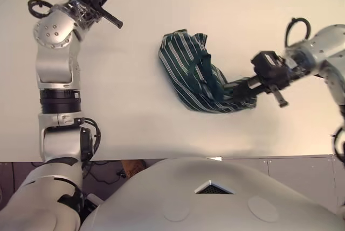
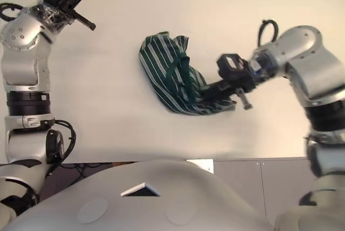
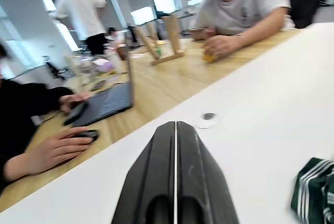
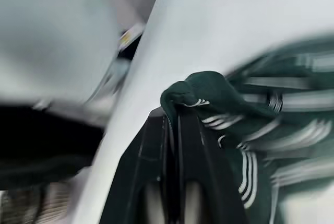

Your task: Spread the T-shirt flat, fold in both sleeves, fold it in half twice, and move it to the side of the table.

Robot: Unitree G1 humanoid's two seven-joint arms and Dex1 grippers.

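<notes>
Shirt (image 1: 197,75) lies crumpled near the centre of the bench (image 1: 135,118), not yet spread. Right pincer (image 1: 237,86) is clenched on a fold at the shirt's 4 o'clock edge, probably to draw that edge outward for flattening. Left pincer (image 1: 113,21) is closed on nothing, at 10 o'clock, well apart from the shirt.

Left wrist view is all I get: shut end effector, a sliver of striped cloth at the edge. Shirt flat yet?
Observer: No. The shirt lies bunched in a heap in the middle of the table.
Operator: Right arm on it?
Observer: Yes. The right end effector is shut on a fold at the heap's right side.
Operator: Where is my arm in all this?
Observer: The left end effector is over the table's far left, apart from the shirt.
</notes>
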